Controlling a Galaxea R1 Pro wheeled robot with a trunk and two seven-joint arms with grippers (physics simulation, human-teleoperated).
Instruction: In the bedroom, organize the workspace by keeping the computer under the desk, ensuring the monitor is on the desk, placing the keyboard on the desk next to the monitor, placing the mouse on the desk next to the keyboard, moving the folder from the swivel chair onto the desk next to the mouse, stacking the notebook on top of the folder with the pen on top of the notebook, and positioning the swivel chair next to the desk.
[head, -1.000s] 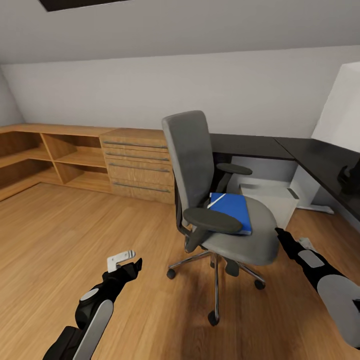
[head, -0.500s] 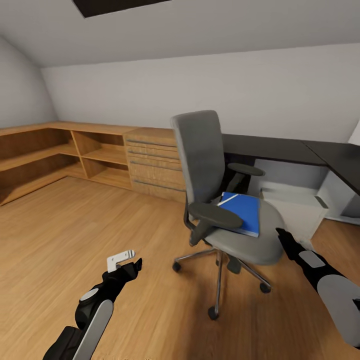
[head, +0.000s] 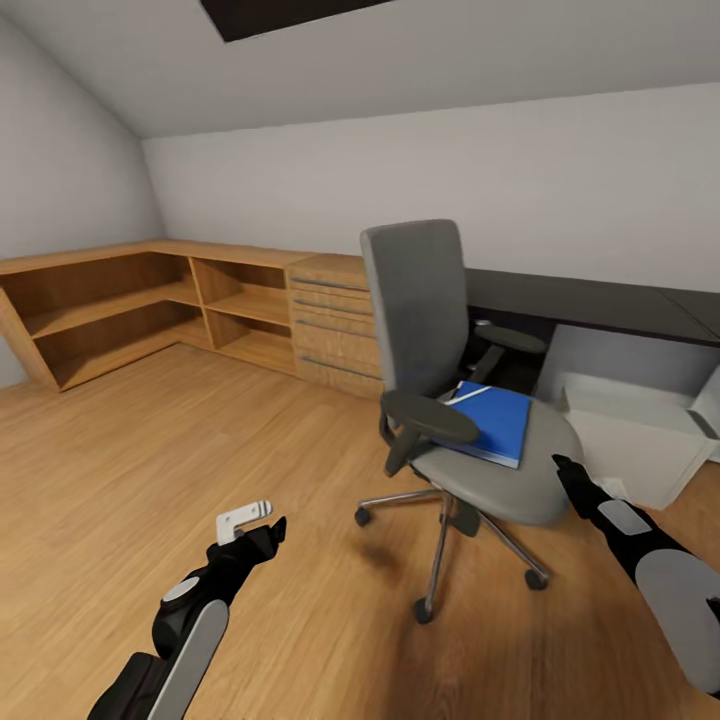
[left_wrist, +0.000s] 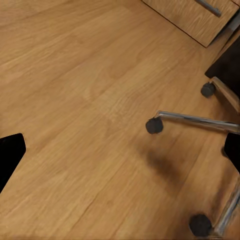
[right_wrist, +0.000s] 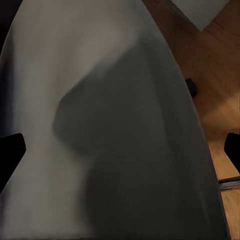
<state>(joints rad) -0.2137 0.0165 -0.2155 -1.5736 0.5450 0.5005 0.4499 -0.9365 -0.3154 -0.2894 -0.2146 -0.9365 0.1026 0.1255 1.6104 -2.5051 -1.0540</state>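
The swivel chair (head: 415, 300) stands mid-floor, its grey seat toward me, a little out from the black-topped desk (head: 590, 300). The blue folder (head: 492, 425) lies flat on its seat, with a thin white strip (head: 466, 393) across its far corner. The pale boxy computer (head: 630, 440) sits under the desk. My right gripper (head: 566, 472) is open right beside the seat's edge, and the grey seat (right_wrist: 115, 125) looms close in the right wrist view. My left gripper (head: 250, 525) hangs open over bare floor left of the chair's chrome base (left_wrist: 195, 119). Monitor, keyboard, mouse and notebook are out of view.
Light wooden low shelving (head: 110, 310) and a wooden drawer unit (head: 335, 325) line the back-left walls under a sloped ceiling. Wooden floor (head: 150, 450) stretches wide to the left. The chair's casters (left_wrist: 154, 125) sit near my left gripper.
The whole head view has swung to the left, so shelving, chair and desk sit further right in the picture. Both arms hold the same pose in the view.
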